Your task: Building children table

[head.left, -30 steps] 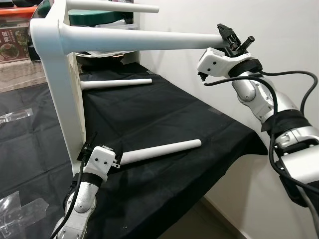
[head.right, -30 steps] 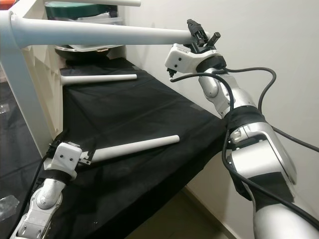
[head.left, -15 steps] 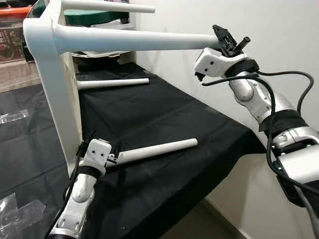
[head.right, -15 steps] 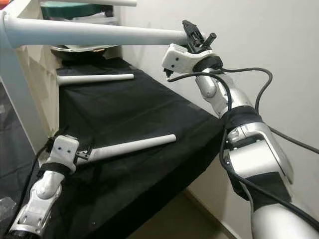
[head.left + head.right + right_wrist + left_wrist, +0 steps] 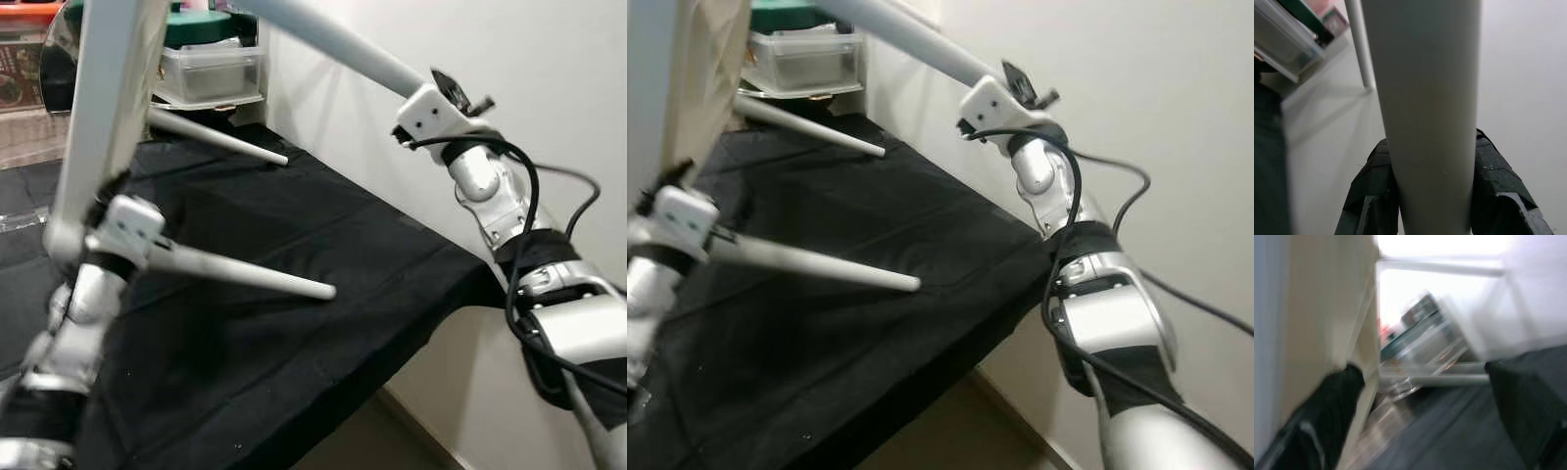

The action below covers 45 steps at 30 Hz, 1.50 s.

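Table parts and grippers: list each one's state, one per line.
Tabletop: white, tipped on edge, held off the black cloth.
Upper leg: attached, slanting up, gripped at its end.
Right gripper: shut on the upper leg.
Left gripper: at the tabletop's edge, blurred.
Lower legs: attached, sticking out over the cloth.

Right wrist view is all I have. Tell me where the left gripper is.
Observer: The left gripper is at the lower edge of the white tabletop, which stands tilted on edge.
Operator: Report where my clamped leg runs.
Observer: The table leg in the right gripper slopes up toward the top of that tabletop.
Operator: List any other legs.
Observer: A second leg juts out beside the left gripper above the black cloth; a third leg reaches the cloth farther back.
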Motion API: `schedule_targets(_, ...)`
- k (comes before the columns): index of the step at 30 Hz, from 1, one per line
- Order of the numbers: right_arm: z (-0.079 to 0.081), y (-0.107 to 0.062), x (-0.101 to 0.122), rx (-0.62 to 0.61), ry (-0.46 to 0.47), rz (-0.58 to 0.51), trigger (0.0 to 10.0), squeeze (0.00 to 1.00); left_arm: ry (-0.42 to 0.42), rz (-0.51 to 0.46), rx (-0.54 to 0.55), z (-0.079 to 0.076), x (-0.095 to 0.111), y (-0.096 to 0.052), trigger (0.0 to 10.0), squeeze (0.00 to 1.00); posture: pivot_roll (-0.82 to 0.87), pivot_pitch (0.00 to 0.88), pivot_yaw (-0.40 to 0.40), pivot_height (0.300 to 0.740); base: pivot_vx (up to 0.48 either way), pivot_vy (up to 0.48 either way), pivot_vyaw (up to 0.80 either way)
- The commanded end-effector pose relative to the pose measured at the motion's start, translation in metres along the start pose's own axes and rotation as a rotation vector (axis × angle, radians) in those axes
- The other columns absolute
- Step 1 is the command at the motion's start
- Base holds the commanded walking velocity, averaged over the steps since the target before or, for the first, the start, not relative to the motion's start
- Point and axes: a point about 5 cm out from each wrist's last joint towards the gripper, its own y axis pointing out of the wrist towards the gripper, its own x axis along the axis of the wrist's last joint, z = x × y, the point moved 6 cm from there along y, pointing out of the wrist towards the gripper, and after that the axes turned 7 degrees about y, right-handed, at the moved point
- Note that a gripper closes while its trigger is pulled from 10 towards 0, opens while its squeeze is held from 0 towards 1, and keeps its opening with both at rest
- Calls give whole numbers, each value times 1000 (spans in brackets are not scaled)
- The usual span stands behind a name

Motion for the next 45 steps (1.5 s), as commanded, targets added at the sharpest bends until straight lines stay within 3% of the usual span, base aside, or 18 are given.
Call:
schedule_targets(1, -15, -28, -83, -132, 254, 324, 0, 0, 66, 15, 150, 69, -1, 10, 10000, 0, 30, 0, -64, 740, 0, 0, 0)
schedule_targets(5, 5, -43, -110, -125, 355, 430, 0, 0, 118, -54, 169, 91, 20, 23, 10000, 0, 34, 0, -63, 740, 0, 0, 0)
schedule_targets(7, 5, -43, -110, -125, 355, 430, 0, 0, 118, -54, 169, 91, 20, 23, 10000, 0, 34, 0, -63, 740, 0, 0, 0)
schedule_targets(9, 34, -63, -136, -93, 447, 539, 0, 0, 138, -96, 164, 99, 33, 31, 10000, 0, 35, 0, -55, 740, 0, 0, 0)
schedule_targets(12, 47, -71, -144, -72, 483, 578, 0, 0, 143, -108, 157, 100, 37, 34, 10000, 0, 33, 0, -54, 740, 0, 0, 0)
schedule_targets(14, 87, -87, -152, 6, 551, 640, 0, 0, 142, -117, 130, 95, 39, 38, 10000, 0, 25, 0, -45, 740, 0, 0, 0)
schedule_targets(15, 87, -87, -152, 6, 551, 640, 0, 0, 142, -117, 130, 95, 39, 38, 10000, 0, 25, 0, -45, 740, 0, 0, 0)
schedule_targets(16, 105, -93, -151, 49, 578, 653, 0, 0, 135, -116, 115, 91, 38, 39, 10000, 0, 22, 0, -41, 740, 0, 0, 0)
schedule_targets(21, 135, -99, -143, 123, 624, 657, 0, 0, 107, -109, 85, 79, 35, 37, 10000, 0, 19, 0, -41, 740, 0, 0, 0)
schedule_targets(23, 162, -101, -128, 194, 678, 650, 0, 0, 50, -99, 49, 56, 30, 26, 10000, 0, 16, 0, -45, 740, 0, 0, 0)
schedule_targets(26, 184, -104, -112, 258, 742, 647, 0, 0, -25, -67, 35, 35, 23, 9, 10000, 0, 21, 0, -54, 740, 0, 0, 0)
schedule_targets(32, 208, -113, -90, 393, 796, 628, 0, 0, -110, -7, 34, 11, 13, -15, 10000, 0, 25, 0, -60, 740, 0, 0, 0)
schedule_targets(38, 218, -121, -81, 468, 801, 616, 0, 0, -142, 26, 31, -1, 10, -26, 10000, 0, 26, 0, -62, 740, 0, 0, 0)
schedule_targets(39, 223, -125, -74, 532, 786, 592, 10000, 0, -161, 56, 15, -14, 7, -36, 10000, 0, 27, 0, -61, 740, 0, 0, 0)
schedule_targets(41, 222, -130, -69, 579, 733, 564, 10000, 0, -206, 105, -8, -33, 6, -52, 10000, 0, 28, 0, -62, 740, 0, 0, 0)
schedule_targets(42, 219, -131, -67, 581, 730, 552, 10000, 490, -214, 118, -19, -40, 7, -56, 10000, 0, 28, 0, -62, 740, 0, 0, 0)
schedule_targets(44, 217, -132, -67, 578, 733, 547, 10000, 490, -216, 123, -25, -42, 7, -58, 10000, 0, 28, 0, -62, 740, 0, 0, 0)
schedule_targets(45, 214, -132, -65, 574, 752, 535, 10000, 1000, -218, 126, -33, -45, 8, -59, 10000, 0, 27, 0, -62, 740, 0, 0, 0)
